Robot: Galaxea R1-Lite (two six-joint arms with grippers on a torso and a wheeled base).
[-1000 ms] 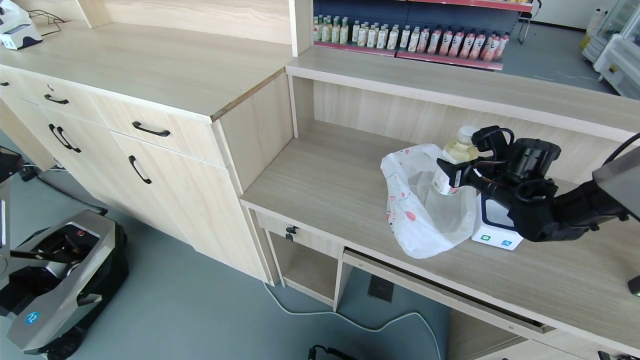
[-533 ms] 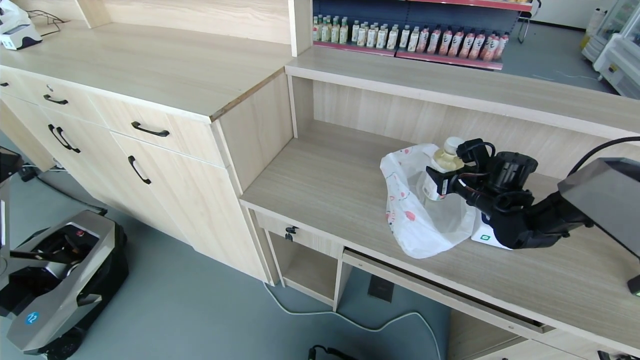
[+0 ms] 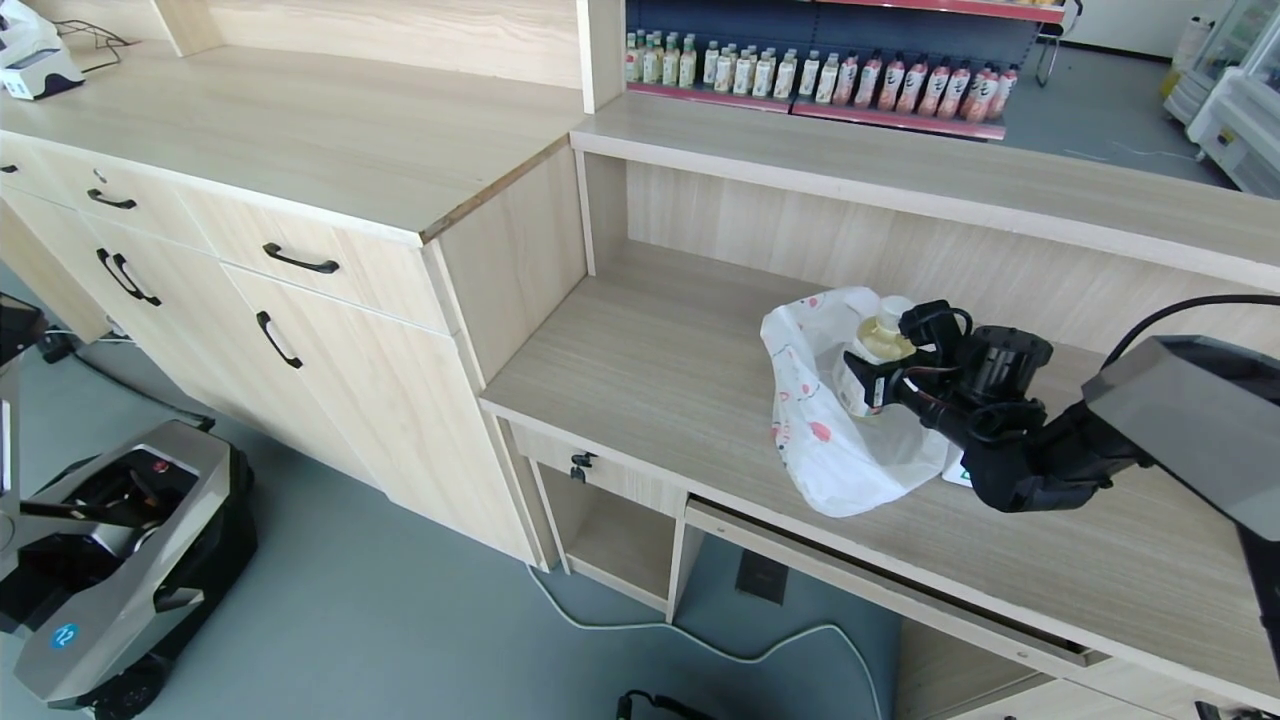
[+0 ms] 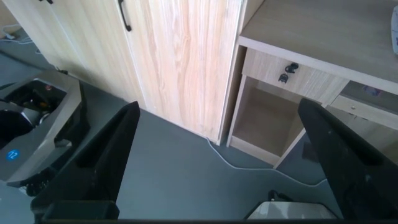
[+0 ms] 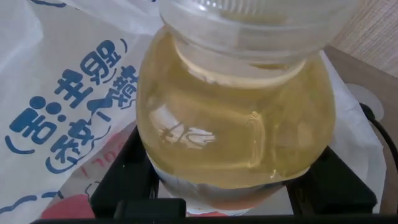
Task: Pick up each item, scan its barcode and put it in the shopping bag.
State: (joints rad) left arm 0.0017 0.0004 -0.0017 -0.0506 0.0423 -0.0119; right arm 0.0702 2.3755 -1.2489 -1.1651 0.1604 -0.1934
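left end effector [image 4: 214,162]: hanging high over the grey floor [image 4: 186,180], out in front of the cabinet [image 4: 186,56]; fingers wide apart, nothing in them
surface [image 3: 650,370]: light wood; carries everything below
bag [image 3: 830,440]: white plastic with red print, slumped near the front edge of the surface; mouth open upward
bottle [image 3: 866,350]: yellowish drink, white cap up; lower half already down inside the bag's mouth
right end effector [image 3: 890,350]: clamped on the bottle, one finger on each side of its body
scanner [image 3: 955,472]: small white box just to the right of the bag; mostly hidden by the right arm
shelf [image 3: 815,105]: way at the back; holds a row of drinks
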